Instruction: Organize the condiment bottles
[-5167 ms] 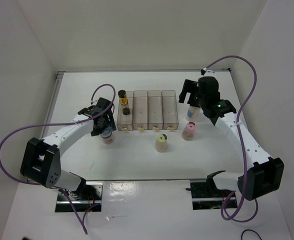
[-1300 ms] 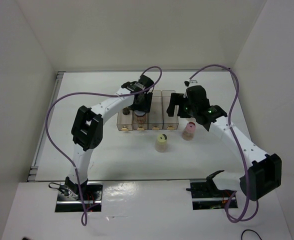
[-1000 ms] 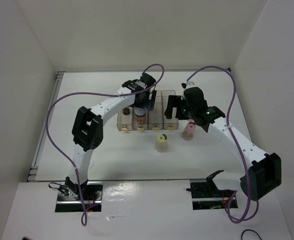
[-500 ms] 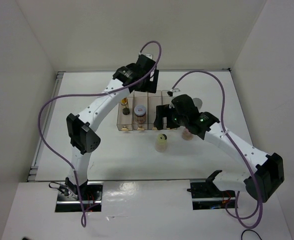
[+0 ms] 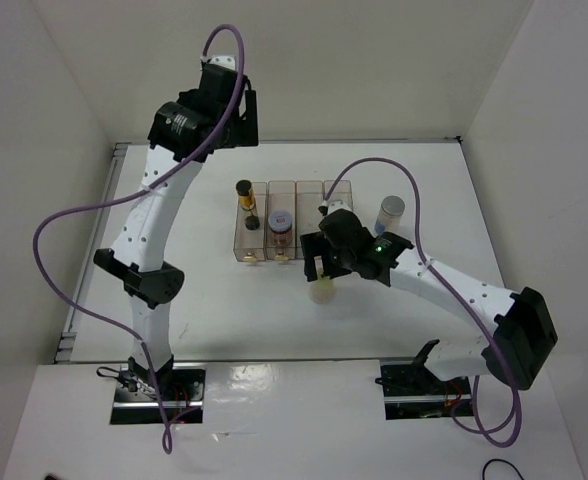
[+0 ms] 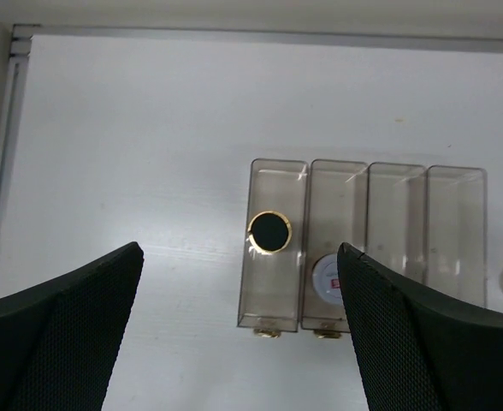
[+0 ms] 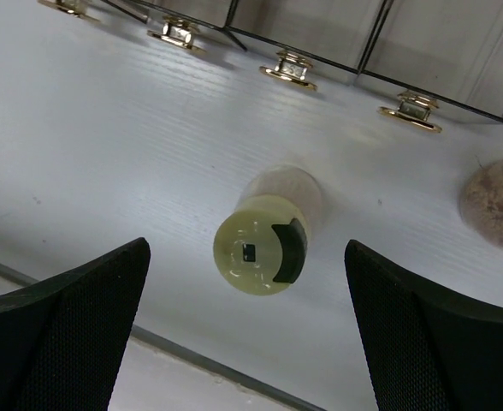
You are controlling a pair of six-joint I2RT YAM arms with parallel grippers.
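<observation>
Clear rack [image 6: 397,248] stands near the cream jar [image 7: 264,244].

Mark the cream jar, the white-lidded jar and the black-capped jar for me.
cream jar [image 7: 260,255]: right wrist view, on its lid.
white-lidded jar [image 6: 325,276]: left wrist view, on its lid.
black-capped jar [image 6: 269,232]: left wrist view, on its cap.

I saw the clear four-slot rack [image 5: 310,206] sitting across the white table [image 5: 204,300], just past centre toward twelve o'clock, its small gold knobs [image 7: 290,68] facing six. A metal rail [image 5: 96,245] ran along the table's nine o'clock edge, with white walls [image 5: 354,70] around.
</observation>
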